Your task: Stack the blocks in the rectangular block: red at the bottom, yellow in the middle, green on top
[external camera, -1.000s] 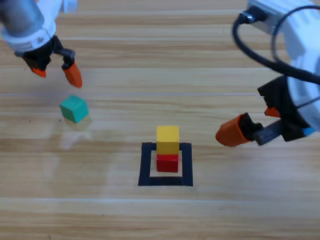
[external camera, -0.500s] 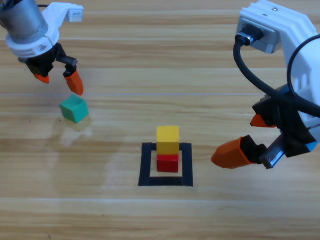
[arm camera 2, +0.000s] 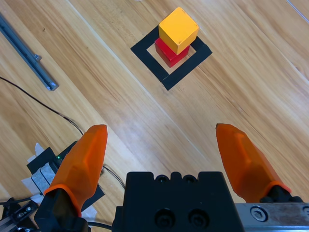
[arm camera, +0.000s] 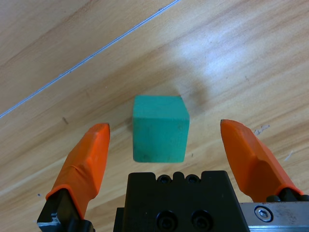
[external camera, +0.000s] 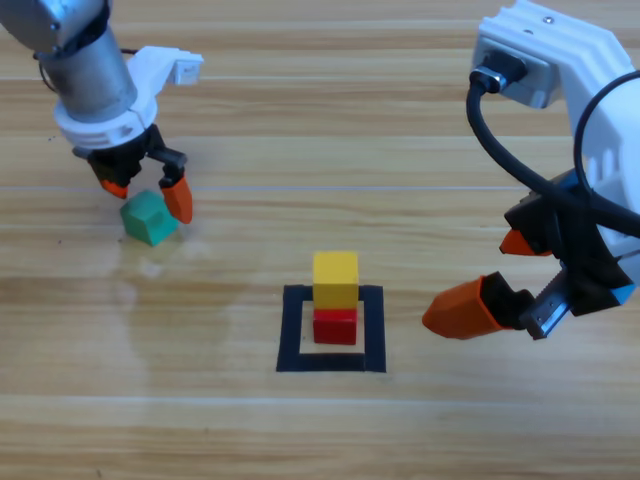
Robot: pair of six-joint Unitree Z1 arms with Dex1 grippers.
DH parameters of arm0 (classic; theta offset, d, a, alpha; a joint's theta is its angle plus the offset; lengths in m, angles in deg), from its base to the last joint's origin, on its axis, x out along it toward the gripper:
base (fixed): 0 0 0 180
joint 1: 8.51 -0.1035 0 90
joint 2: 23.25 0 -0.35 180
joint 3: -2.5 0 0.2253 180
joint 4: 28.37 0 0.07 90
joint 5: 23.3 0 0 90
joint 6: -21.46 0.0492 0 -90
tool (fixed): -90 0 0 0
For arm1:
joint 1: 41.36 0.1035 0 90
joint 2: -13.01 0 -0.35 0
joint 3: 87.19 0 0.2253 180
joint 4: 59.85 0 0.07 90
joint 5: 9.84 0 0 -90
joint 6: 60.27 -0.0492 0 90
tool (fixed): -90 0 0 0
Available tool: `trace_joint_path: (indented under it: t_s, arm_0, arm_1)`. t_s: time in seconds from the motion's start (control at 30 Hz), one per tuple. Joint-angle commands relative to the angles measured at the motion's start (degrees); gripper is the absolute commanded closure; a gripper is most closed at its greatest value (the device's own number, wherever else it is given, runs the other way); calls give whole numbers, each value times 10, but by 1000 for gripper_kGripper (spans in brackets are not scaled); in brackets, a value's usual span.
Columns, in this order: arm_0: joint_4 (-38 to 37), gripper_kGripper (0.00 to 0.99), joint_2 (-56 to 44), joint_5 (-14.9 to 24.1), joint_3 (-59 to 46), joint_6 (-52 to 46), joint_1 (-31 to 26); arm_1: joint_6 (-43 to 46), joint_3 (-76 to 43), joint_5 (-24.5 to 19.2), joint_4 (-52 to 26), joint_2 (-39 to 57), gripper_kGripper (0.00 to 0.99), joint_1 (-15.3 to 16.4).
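Around green [external camera: 148,217], left end effector [external camera: 146,194] has descended (jaws apparently apart).

A robotics lab bench: bare wooden table [external camera: 300,120], black tape rectangle [external camera: 331,364], loose cables [arm camera 2: 58,116], electronics box [arm camera 2: 41,166].

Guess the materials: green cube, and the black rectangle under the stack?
Green cube: looks like matte painted wood or hard plastic; flat even colour, crisp edges, no glare. Cannot tell which. Black rectangle: probably adhesive tape, a flat, thin dark band lying flush on the wood with squared corners.
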Motion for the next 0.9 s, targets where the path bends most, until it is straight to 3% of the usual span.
trace_joint_path:
  t_s: [0.03,0.3,0.6,0.7,0.8,0.9]
  arm_0:
    - [-17,19,39,7,-16,-8,11]
    - [-36,31,50,11,-24,-11,10]
    - [-40,235,59,24,-30,-12,0]
    - [-40,430,53,27,-33,-11,-6]
    - [-39,712,47,34,-34,-13,-7]
    - [-39,823,38,39,-44,-19,-7]
  arm_1:
    - [5,-16,5,-9,-8,1,12]
    - [3,-16,4,-9,-8,1,12]
    - [3,-18,3,-9,-7,1,13]
    - [3,-18,2,-9,-7,1,13]
    - [2,-18,2,-9,-7,1,12]
    - [2,-17,1,-9,-7,1,13]
